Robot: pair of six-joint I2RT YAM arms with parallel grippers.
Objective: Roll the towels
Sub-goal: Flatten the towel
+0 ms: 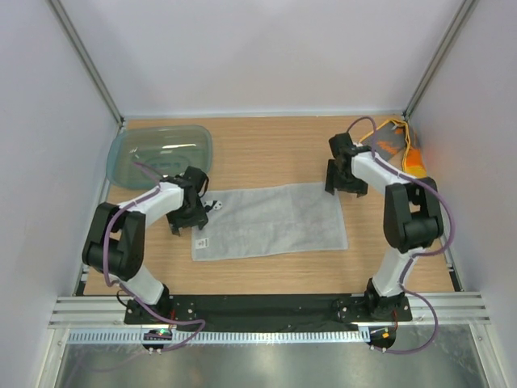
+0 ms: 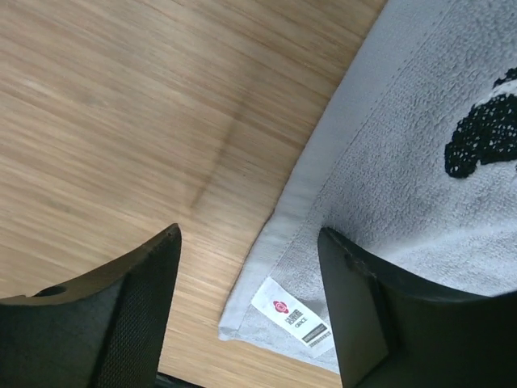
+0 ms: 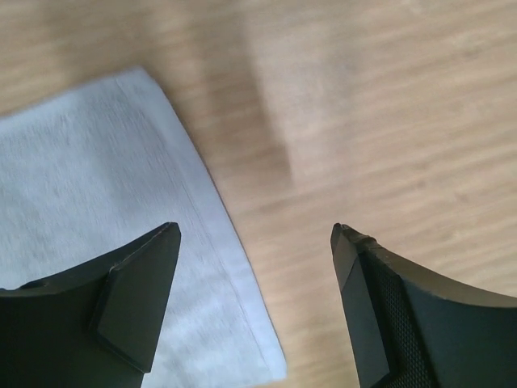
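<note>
Top external | grey towel (image 1: 271, 220) long axis left-right | left end effector (image 2: 249, 234) spread | right end effector (image 3: 254, 228) spread

Unreadable print: tag (image 2: 295, 317), grey towel (image 2: 420, 162).

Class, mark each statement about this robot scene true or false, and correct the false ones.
1. The grey towel lies flat, unrolled. True.
2. The left gripper is shut on it. False: its jaws are open, over the towel's corner.
3. The tub sits at the far left. True.
4. The orange towel lies in the tub. False: it lies at the far right, behind the right arm.
5. The right gripper is open. True.
</note>
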